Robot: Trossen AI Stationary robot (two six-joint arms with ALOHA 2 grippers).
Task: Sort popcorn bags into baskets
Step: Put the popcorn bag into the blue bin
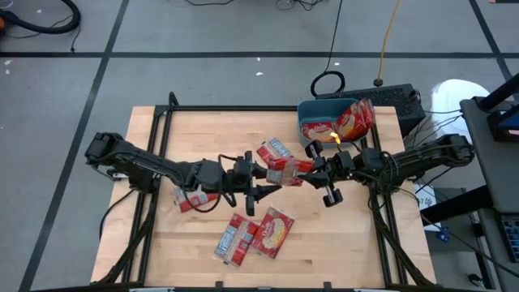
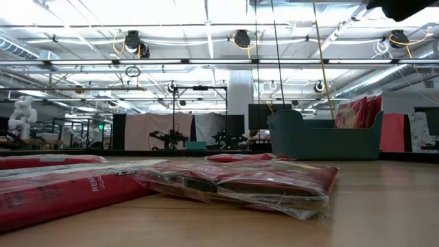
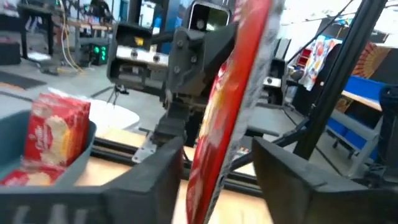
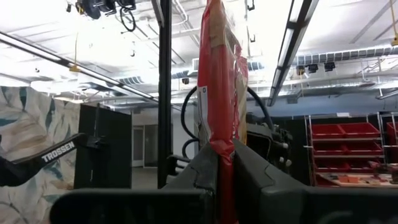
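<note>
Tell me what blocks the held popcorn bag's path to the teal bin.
Nothing visible does. The right claw pinches the flat red popcorn bag in the air at mid-table, the left claw around its other end. The teal plastic bin sits beyond, open-topped, already holding red packets.

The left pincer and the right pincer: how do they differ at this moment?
The right pincer is shut on a red popcorn bag, while the left pincer stands open, the same bag passing between its fingers with space on each side. In the high view the right pincer lies close to the teal basket; the left pincer lies farther from it, nearer the table's middle. Both meet at one bag above the table.
</note>
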